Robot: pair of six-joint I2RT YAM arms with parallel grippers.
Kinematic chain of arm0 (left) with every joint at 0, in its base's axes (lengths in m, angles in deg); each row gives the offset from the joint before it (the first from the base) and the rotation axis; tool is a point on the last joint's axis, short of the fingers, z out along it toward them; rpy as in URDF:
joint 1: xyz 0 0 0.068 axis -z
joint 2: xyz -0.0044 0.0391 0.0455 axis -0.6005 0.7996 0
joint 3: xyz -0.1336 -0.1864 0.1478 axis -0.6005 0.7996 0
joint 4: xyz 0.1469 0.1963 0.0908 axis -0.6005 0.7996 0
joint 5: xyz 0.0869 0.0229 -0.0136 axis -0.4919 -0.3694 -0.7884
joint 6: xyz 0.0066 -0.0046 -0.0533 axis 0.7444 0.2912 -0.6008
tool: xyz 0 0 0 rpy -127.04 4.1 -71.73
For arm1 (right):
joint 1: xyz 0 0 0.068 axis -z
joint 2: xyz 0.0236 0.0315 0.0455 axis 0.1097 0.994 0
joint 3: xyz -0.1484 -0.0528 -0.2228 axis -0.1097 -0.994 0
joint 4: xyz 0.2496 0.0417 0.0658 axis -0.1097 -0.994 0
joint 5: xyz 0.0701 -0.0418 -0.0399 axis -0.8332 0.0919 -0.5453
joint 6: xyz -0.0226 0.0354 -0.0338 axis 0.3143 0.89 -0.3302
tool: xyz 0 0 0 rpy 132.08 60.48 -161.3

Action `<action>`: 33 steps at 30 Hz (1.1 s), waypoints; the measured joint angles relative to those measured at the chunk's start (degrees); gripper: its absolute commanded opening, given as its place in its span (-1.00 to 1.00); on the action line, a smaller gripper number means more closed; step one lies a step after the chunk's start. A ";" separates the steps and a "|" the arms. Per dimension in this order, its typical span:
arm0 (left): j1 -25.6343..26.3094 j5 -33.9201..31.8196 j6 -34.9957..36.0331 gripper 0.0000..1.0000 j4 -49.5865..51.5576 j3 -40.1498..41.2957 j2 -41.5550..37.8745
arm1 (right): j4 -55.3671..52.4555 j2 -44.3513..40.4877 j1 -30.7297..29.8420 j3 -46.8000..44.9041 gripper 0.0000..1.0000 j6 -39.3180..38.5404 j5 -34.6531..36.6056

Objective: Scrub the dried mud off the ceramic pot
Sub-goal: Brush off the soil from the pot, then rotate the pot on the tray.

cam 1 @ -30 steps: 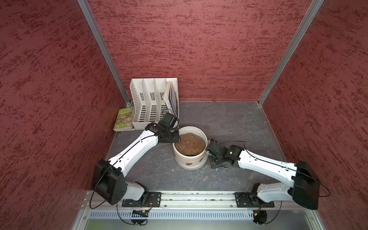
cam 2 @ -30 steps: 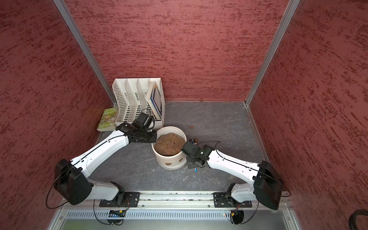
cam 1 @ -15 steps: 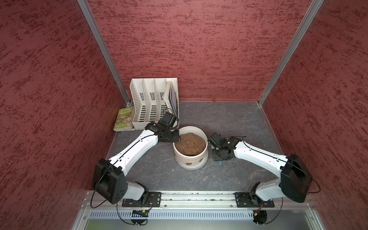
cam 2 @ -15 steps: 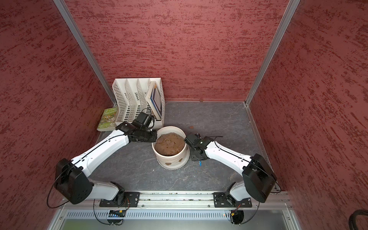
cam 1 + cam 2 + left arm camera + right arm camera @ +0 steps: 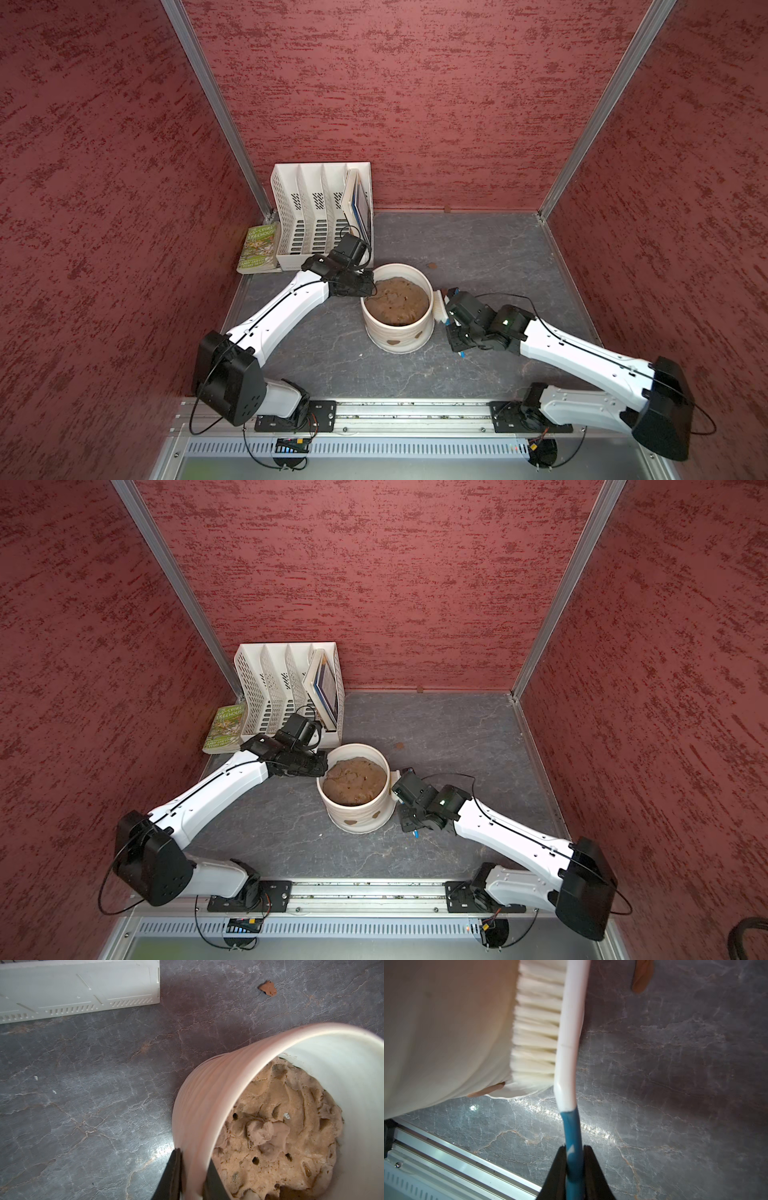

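The cream ribbed ceramic pot [image 5: 376, 332] [image 5: 338, 808] stands mid-floor, filled with lumpy tan soil [image 5: 397, 303]. Dried mud shows as small reddish-brown patches low on its front wall [image 5: 394, 342] [image 5: 351, 822] and near its base [image 5: 486, 1091]. Loose flakes lie on the floor [image 5: 432, 264] [image 5: 268, 988] [image 5: 641, 976]. My left gripper [image 5: 368, 287] [image 5: 193, 1159] is shut on the pot's rim, one finger outside and one inside. My right gripper [image 5: 451, 328] [image 5: 574, 1153] is shut on the blue handle of a white brush [image 5: 439, 305] [image 5: 569, 1032]. Its bristles [image 5: 535, 1032] press against the pot's right wall.
A white slotted file organiser [image 5: 316, 208] [image 5: 79, 991] stands at the back left with books in its right slot. A green book [image 5: 259, 249] lies beside it. Red walls close in three sides. A metal rail [image 5: 395, 409] runs along the front.
My right arm swept the brush back along the pot's right side, then returned toward the front. The left gripper kept its hold on the rim and the pot stayed put.
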 measured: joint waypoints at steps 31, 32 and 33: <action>-0.09 -2.08 -6.60 -1.00 -1.36 2.32 -1.95 | -5.49 9.51 9.42 4.24 -1.00 0.81 3.15; -0.09 -2.23 -7.15 -1.00 -1.33 2.38 -2.05 | -5.92 8.02 9.38 4.07 -1.00 0.96 3.28; -0.07 -2.49 -7.89 -1.00 -1.25 2.45 -2.16 | -6.45 6.62 9.25 3.96 -1.00 1.20 3.34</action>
